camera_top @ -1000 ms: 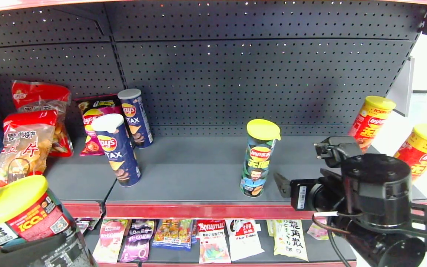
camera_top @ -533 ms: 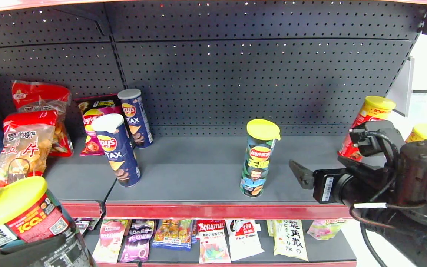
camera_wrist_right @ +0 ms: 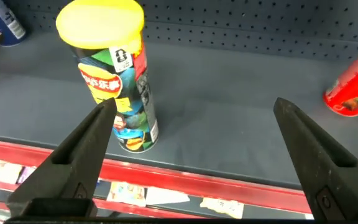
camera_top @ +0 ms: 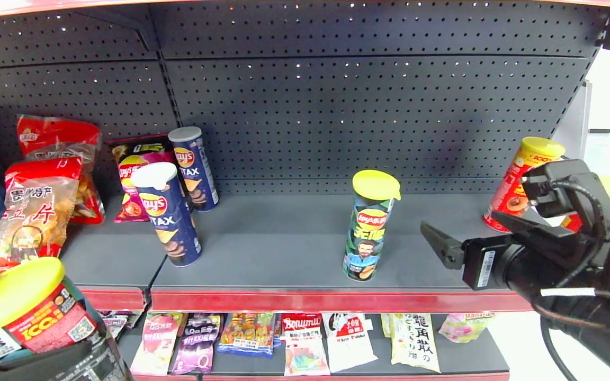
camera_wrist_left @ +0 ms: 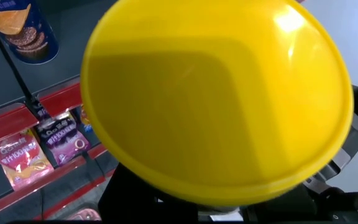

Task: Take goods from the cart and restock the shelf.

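The right hand point(camera_wrist_right: 194, 107) was held spread and empty just right of the upright green can point(camera_top: 369, 233), the left hand point(camera_top: 45, 355) clenched on a red-labelled can point(camera_top: 32, 316) well left of it

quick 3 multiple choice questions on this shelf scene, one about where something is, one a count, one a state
1. Where is the green can?
A. on the lower shelf among the bags
B. upright on the upper shelf, near its front edge
C. lying on its side against the back wall

2. How many dark blue cans stand on that shelf?
A. one
B. two
C. four

3. What state is the right gripper in?
A. open and empty
B. shut on a red can
C. shut on a bag

Answers:
1 B, it stands alone mid-shelf, close to the front.
2 B, one stands in front of the other at the left.
3 A, its jaws stand wide apart with nothing held between them.
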### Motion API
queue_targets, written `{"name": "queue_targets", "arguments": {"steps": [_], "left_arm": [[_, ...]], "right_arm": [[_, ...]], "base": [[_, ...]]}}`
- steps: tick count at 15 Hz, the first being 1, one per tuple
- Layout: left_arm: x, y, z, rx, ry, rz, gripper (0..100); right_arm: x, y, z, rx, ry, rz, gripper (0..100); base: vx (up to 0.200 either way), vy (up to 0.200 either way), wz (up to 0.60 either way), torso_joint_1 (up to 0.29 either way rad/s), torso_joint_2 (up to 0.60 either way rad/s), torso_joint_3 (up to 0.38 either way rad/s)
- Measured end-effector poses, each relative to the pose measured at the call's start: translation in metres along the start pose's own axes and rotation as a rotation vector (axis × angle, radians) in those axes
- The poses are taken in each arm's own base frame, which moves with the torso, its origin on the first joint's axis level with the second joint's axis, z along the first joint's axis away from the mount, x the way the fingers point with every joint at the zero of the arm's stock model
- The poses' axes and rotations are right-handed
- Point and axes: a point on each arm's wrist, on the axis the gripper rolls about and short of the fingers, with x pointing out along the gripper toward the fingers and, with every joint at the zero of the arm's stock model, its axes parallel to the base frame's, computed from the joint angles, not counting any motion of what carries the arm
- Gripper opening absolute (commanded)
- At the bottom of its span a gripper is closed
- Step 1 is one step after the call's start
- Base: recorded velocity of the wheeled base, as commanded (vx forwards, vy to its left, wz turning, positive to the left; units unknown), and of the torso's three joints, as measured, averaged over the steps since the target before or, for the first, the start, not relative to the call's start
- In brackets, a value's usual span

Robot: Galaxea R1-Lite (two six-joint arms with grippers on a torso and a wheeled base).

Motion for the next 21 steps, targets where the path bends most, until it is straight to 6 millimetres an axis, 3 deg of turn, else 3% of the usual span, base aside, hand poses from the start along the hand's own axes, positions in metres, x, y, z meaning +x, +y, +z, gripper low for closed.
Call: {"name": "queue_targets", "arguments": {"steps": [4, 7, 10, 13, 15, 17, 21], "left_arm": [[0.0, 0.0, 0.0, 0.004, -0.005, -0.02, 0], [0.002, 0.001, 0.001, 0.027, -0.04, -0.023, 0], [0.004, 0.002, 0.001, 0.033, -0.049, -0.021, 0], [0.009, 0.006, 0.009, 0.065, -0.093, -0.012, 0], [0.015, 0.01, 0.019, 0.097, -0.147, -0.011, 0], [0.023, 0.016, 0.028, 0.117, -0.18, -0.012, 0], [0.032, 0.021, 0.025, 0.105, -0.162, -0.017, 0]], "right_arm": [[-0.021, -0.012, 0.014, -0.143, -0.078, 0.216, 100], [-0.045, -0.035, 0.02, -0.233, -0.08, 0.372, 100], [-0.062, -0.073, 0.03, -0.217, -0.08, 0.244, 100], [-0.077, -0.113, 0.033, -0.168, -0.096, -0.059, 100], [-0.095, -0.133, 0.017, -0.137, -0.073, -0.272, 100], [-0.116, -0.134, -0.017, -0.1, -0.048, -0.364, 100], [-0.145, -0.117, -0.088, -0.008, -0.077, -0.249, 100]], "base": [[0.0, 0.0, 0.0, 0.0, 0.0, 0.0], [0.0, 0.0, 0.0, 0.0, 0.0, 0.0], [0.0, 0.0, 0.0, 0.0, 0.0, 0.0], [0.0, 0.0, 0.0, 0.0, 0.0, 0.0], [0.0, 0.0, 0.0, 0.0, 0.0, 0.0], [0.0, 0.0, 0.0, 0.0, 0.0, 0.0], [0.0, 0.0, 0.0, 0.0, 0.0, 0.0]]}}
